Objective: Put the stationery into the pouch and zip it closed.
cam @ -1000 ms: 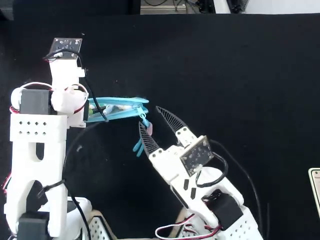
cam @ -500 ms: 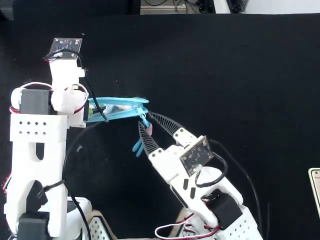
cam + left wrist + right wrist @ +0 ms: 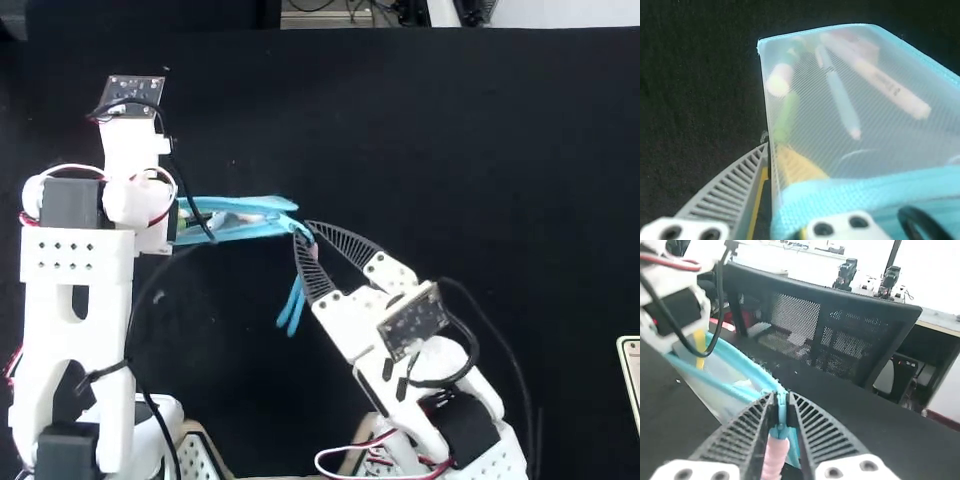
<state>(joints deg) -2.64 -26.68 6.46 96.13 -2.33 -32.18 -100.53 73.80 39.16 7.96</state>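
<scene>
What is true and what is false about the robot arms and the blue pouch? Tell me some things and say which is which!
1. The pens are inside the pouch. True.
2. The right gripper is wide open, far from the pouch. False: it is shut on the zipper pull at the pouch's end.
3. The left gripper holds the other end of the pouch. True.
4. The table is white. False: it is black.
</scene>
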